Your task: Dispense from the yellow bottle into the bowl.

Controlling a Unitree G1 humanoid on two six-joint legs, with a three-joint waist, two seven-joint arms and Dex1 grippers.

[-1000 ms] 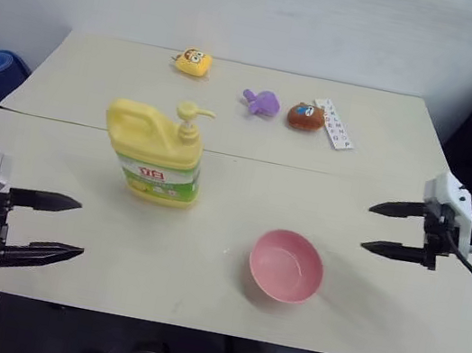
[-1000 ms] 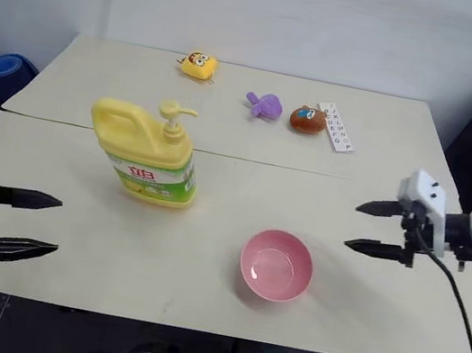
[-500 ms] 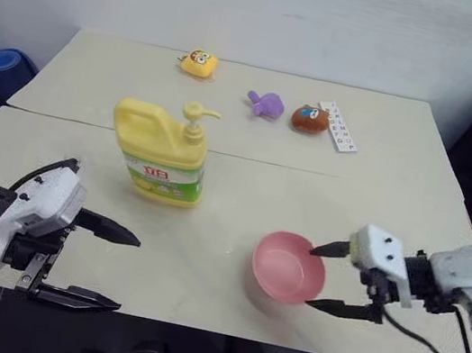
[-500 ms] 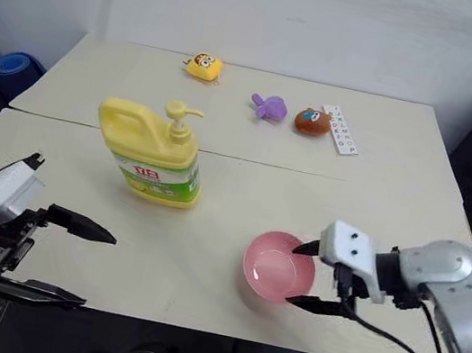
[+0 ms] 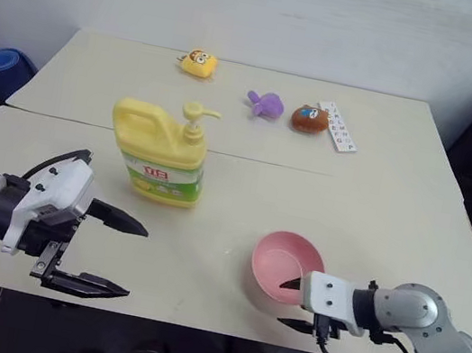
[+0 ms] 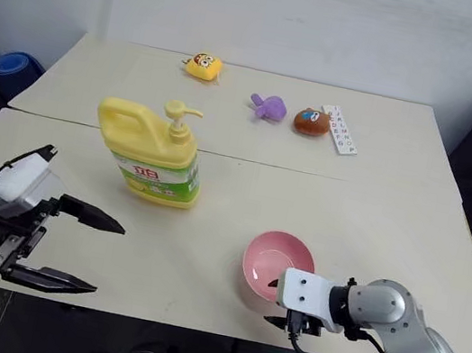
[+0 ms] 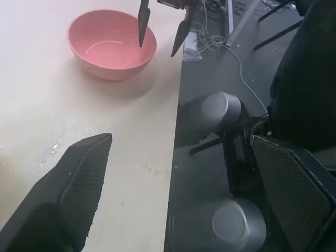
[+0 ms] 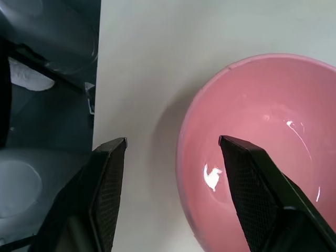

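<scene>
A beige table (image 5: pixel 376 210) was seen. The yellow bottle (image 5: pixel 160 152) stood upright left of centre. The pink bowl (image 5: pixel 283 260) sat near the front edge, its near rim straddled by the part-open right gripper (image 5: pixel 287 303). The left gripper (image 5: pixel 117 256) was spread wide, empty.

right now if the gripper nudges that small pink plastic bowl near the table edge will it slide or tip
The small round pink plastic bowl looks empty and thin-walled, so probably light and likely to slide on the smooth beige table. One finger of the right gripper sits over its rim, so lifting there might tilt it.
</scene>
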